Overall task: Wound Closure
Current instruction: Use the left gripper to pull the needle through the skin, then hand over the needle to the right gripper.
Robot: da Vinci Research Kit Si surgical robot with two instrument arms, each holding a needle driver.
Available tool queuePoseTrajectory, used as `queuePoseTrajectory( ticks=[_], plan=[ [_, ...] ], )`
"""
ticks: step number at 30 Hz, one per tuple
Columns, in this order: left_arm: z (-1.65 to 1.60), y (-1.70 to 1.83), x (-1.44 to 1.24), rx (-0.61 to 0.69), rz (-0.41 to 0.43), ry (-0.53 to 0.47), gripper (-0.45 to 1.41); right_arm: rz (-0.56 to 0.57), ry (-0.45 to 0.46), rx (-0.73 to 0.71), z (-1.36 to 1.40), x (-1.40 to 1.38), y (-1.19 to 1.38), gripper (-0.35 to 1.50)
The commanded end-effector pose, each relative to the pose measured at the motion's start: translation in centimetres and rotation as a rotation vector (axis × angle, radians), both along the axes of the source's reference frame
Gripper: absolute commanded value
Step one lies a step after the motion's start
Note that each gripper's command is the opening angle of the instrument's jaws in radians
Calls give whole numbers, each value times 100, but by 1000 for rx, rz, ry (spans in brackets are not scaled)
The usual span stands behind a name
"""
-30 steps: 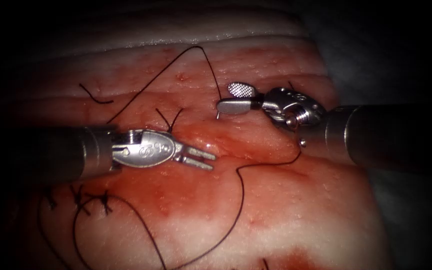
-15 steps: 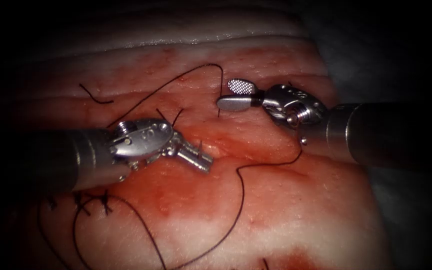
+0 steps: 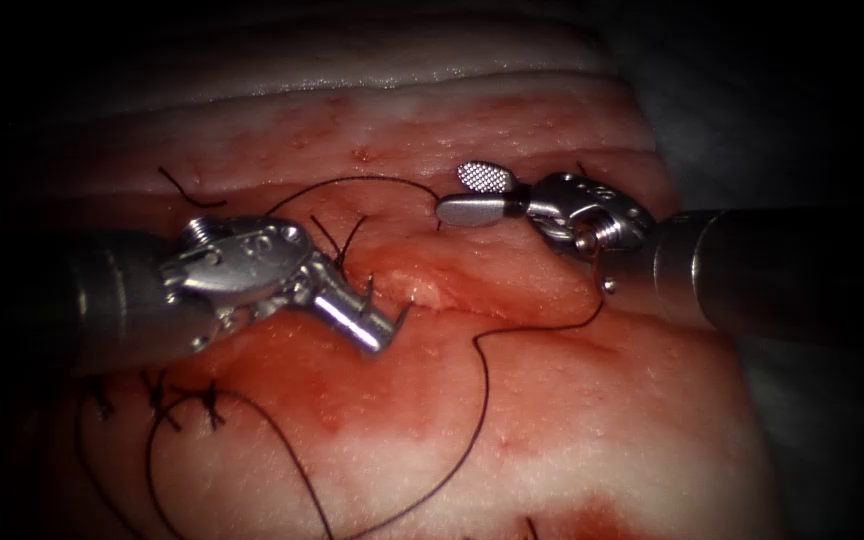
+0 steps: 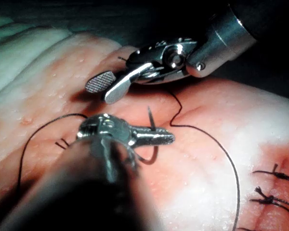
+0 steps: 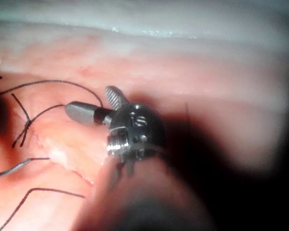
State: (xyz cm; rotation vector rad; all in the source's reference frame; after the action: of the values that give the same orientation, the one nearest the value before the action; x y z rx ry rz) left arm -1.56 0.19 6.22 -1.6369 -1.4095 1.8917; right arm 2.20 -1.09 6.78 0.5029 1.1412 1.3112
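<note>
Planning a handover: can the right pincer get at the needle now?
Probably yes. The left pincer is shut on the needle mid-curve, apparently clear of the tissue; the right pincer stands open and empty, with only a thread strand between them.

a readable "S" on the tools

1. The left tool sits on the tissue left of the cut.
2. The needle lies in its jaws.
3. The right tool hangs behind the cut.
4. The thread loops in front.
</note>
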Motion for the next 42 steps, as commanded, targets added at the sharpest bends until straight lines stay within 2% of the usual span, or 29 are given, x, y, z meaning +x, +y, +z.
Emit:
queuePoseTrajectory(
  ticks=[1, 3, 9, 12, 17, 22, 26, 28, 29, 30, 33, 38, 42],
  plan=[
    [-8, 7, -4, -66, -27, -46, -45, -2, 1, -2, 7, 7, 2, 106],
    [-13, 9, -3, -91, -43, -54, -45, -4, -1, -2, 7, 7, 2, 106],
    [-44, 25, 3, -290, -126, -119, -45, -6, 0, -2, 8, 3, 3, 106],
    [-59, 43, 5, -424, -210, -136, -45, -7, 0, -2, 9, 1, 3, 104],
    [-64, 86, 7, -638, -360, -75, -45, -10, 2, -1, 7, -3, 4, 104],
    [-55, 112, 13, -690, -422, -32, -45, -12, 3, 1, 6, -6, 4, 104],
    [-50, 123, 17, -715, -457, -12, -45, -11, 1, 2, 3, -8, 3, 74],
    [-49, 123, 18, -717, -465, 3, -45, -11, 2, 5, 1, -9, 3, 74],
    [-48, 118, 17, -732, -475, 6, -45, -13, 2, 11, -3, -10, 5, 83],
    [-48, 118, 17, -732, -475, 6, -45, -13, 2, 11, -3, -10, 5, 83],
    [-44, 89, 12, -759, -467, 10, -45, -10, 25, 22, -18, -16, 11, 108],
    [-38, 56, 4, -792, -459, 21, -45, 33, 81, 97, -32, -18, 14, 125],
    [-32, 28, -4, -822, -454, 32, -45, 32, 136, 155, -45, -14, 10, 123]
  ],
)
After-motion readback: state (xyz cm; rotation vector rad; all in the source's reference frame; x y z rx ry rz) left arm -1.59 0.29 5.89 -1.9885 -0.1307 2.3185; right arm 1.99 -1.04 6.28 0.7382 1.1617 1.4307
